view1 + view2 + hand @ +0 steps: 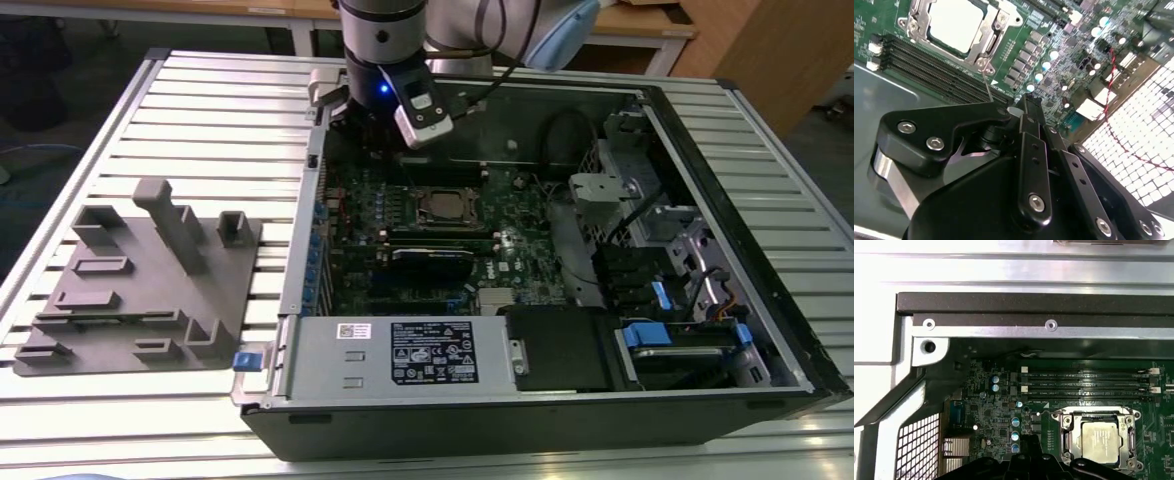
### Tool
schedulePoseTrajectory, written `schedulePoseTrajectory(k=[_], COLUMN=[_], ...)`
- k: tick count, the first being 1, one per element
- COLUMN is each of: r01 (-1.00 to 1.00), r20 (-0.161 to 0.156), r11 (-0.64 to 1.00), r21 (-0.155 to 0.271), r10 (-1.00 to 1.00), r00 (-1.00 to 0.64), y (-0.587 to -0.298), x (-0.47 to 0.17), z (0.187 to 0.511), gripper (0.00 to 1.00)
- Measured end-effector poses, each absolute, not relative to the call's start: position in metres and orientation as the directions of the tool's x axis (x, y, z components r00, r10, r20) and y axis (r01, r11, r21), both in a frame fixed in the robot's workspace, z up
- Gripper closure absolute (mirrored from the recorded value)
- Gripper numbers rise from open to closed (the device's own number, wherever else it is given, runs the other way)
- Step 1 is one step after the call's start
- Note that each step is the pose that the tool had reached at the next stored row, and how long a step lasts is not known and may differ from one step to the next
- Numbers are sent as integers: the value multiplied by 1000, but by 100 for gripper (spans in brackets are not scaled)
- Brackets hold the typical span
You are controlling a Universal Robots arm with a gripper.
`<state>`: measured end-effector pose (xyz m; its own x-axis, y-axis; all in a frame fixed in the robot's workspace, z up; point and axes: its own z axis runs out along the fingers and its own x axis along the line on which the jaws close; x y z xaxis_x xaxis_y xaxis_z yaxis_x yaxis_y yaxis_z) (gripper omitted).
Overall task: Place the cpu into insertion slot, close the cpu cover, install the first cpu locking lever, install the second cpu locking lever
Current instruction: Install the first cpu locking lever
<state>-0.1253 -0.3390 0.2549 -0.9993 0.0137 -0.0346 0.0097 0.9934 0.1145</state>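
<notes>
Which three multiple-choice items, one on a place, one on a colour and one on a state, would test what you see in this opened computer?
1. Where does the cpu lie?
A. in the insertion slot
B. on the grey tray
C. on the slatted table

2. What colour is the motherboard?
A. red
B. green
C. white

3. How does the cpu cover stand?
A. raised upright
B. taken off
C. lying flat around the cpu

Key: 1 A, its silver top shows inside the socket's metal rim in both wrist views. 2 B, green shows between its parts. 3 C, the metal frame rings the cpu, flush with it.
</notes>
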Motion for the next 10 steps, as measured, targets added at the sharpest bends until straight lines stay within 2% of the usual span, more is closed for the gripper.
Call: schedulePoseTrajectory(k=[10], r01=[10], r20=[-34], r11=[992], r21=[124], r10=[14], r00=[-999], y=[-332], x=[-127], z=[252], gripper=[89])
